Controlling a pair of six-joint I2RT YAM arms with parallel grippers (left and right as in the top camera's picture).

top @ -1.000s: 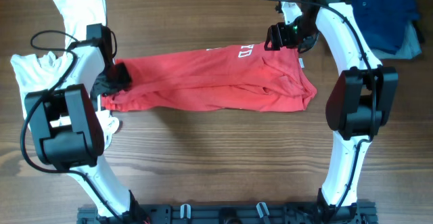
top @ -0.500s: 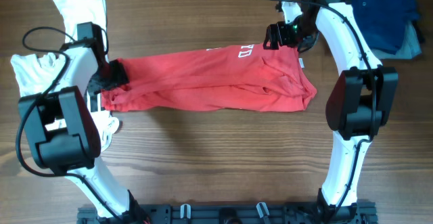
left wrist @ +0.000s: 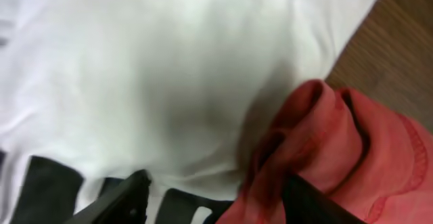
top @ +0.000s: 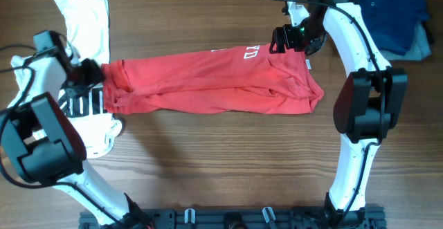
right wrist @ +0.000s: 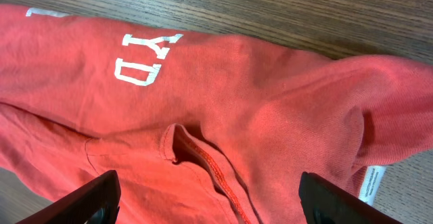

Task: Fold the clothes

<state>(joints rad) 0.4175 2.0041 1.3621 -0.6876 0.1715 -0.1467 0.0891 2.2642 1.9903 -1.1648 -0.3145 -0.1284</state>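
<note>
The big red shirt (top: pixel 214 84) is lying in a long, bunched strip across the middle of the wooden table (top: pixel 208 160). I am holding my left pincer (top: pixel 86 73) just at the left end of it, above a white shirt (top: pixel 83 108) with black print. Its fingers (left wrist: pixel 125 200) are standing apart and gripping nothing, and the rolled red edge is sitting right by one of them. I am hanging my right pincer (top: pixel 280 39) over the other end of the red shirt, near the white letters (right wrist: pixel 145 58). Its fingers (right wrist: pixel 95 193) are standing wide apart too, with only flat red cloth under them. Some blue clothes (top: pixel 387 14) are lying in the far right corner, well apart from the red shirt.
</note>
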